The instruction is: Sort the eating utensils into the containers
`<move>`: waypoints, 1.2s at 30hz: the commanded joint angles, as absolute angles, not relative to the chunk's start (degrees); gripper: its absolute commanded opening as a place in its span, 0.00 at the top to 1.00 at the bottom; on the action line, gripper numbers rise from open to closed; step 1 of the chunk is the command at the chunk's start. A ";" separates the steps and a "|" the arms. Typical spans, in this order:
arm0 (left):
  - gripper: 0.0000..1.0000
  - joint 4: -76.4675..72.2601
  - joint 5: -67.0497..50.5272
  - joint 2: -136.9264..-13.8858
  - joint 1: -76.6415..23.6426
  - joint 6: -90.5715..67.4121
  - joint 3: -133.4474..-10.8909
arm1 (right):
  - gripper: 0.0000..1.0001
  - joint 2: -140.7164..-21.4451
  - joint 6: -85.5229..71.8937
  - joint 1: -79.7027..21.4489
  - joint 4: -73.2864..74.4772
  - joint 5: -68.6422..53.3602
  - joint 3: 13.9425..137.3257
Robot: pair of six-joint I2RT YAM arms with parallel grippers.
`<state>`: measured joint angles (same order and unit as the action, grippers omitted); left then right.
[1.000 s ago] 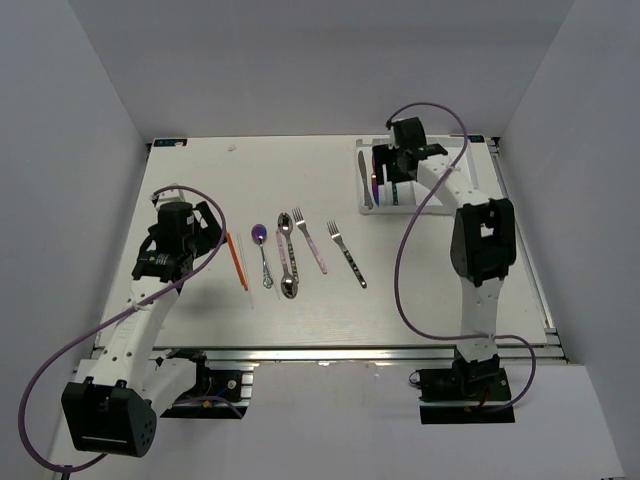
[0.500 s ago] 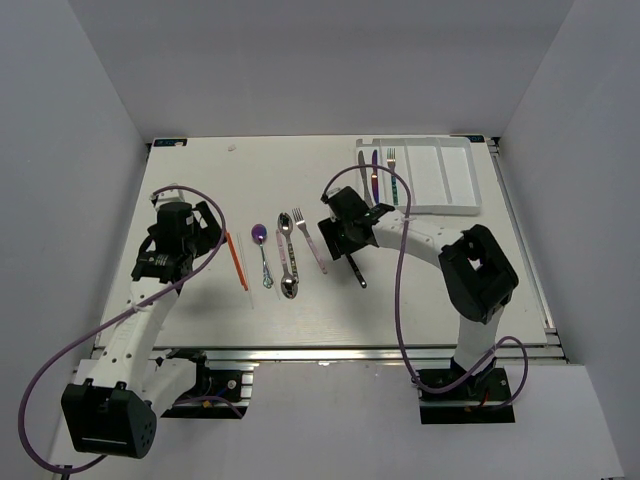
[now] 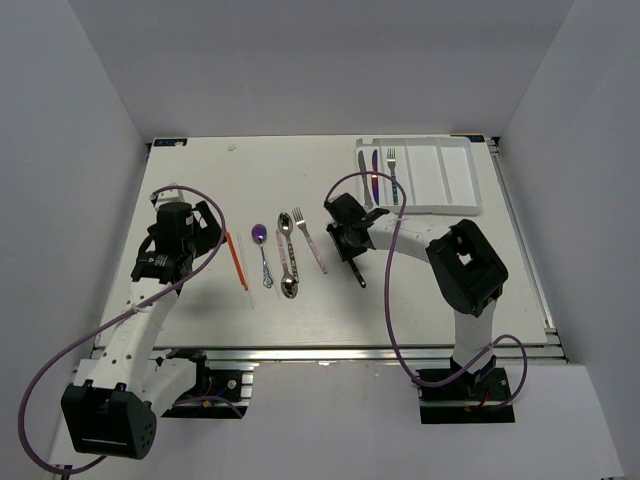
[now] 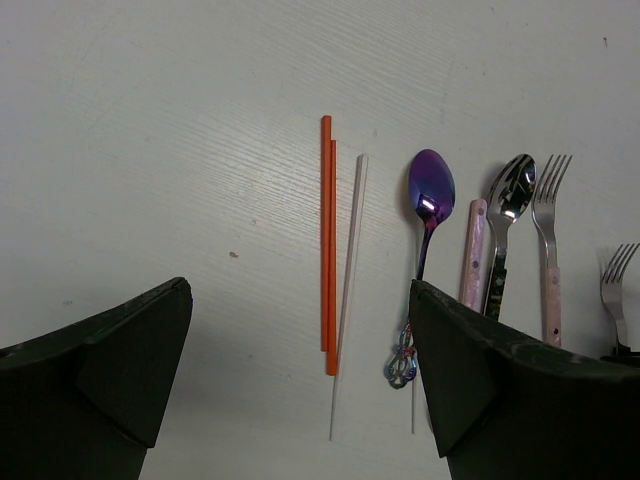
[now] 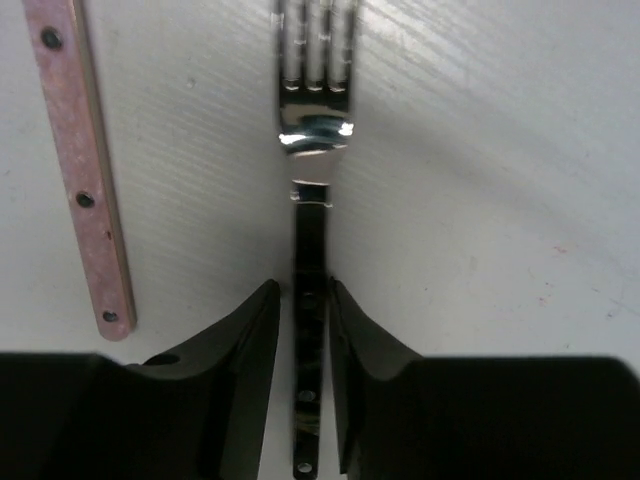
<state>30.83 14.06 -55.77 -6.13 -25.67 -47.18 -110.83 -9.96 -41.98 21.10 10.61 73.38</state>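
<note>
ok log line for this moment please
right jaws: straddling dark-handled fork on table | left jaws: open beside orange chopsticks | tray: three pieces in

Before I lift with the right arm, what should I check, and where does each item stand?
1. Right gripper centred on the dark-handled fork: ok, one finger on each side of the handle.
2. Firm clamp on the handle: cannot tell.
3. Pink-handled utensil clear of the fingers: ok, it lies apart to the left.
4. Tray has room: ok, its right-hand compartments are bare.
5. Left gripper out of the path: ok, open above the orange chopsticks, far from the tray.
</note>
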 commanded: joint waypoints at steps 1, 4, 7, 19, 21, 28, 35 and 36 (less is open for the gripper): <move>0.02 30.15 13.27 -54.58 -6.33 -25.14 -46.58 | 0.69 -111.53 -9.67 -41.92 21.71 11.51 72.07; 0.02 30.23 13.36 -54.58 -6.33 -25.14 -46.58 | 0.92 -109.79 -9.23 -41.92 21.80 11.69 71.98; 0.02 30.15 13.45 -54.58 -6.33 -25.14 -46.58 | 1.00 -106.18 -8.97 -41.49 21.62 11.44 72.68; 0.02 29.97 13.18 -54.75 -6.33 -24.96 -46.49 | 1.00 -115.30 -8.79 -22.60 21.10 17.22 99.91; 0.02 29.97 13.18 -54.93 -6.33 -24.96 -46.41 | 1.00 -121.25 -7.56 -19.87 22.49 17.14 106.14; 0.02 28.13 10.82 -50.98 -6.33 -24.79 -45.53 | 1.00 -137.55 -2.20 -16.26 29.02 17.75 130.80; 0.02 27.07 7.30 -51.15 -6.50 -25.40 -45.79 | 1.00 -139.04 -2.38 -13.71 25.58 13.89 128.42; 0.02 26.90 6.95 -51.15 -6.59 -25.57 -45.88 | 1.00 -138.96 -2.37 -13.71 25.66 13.97 128.15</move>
<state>28.36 9.65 -51.46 -6.24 -25.50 -45.56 -140.66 -3.60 -14.41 27.24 15.38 128.07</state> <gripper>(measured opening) 0.982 0.156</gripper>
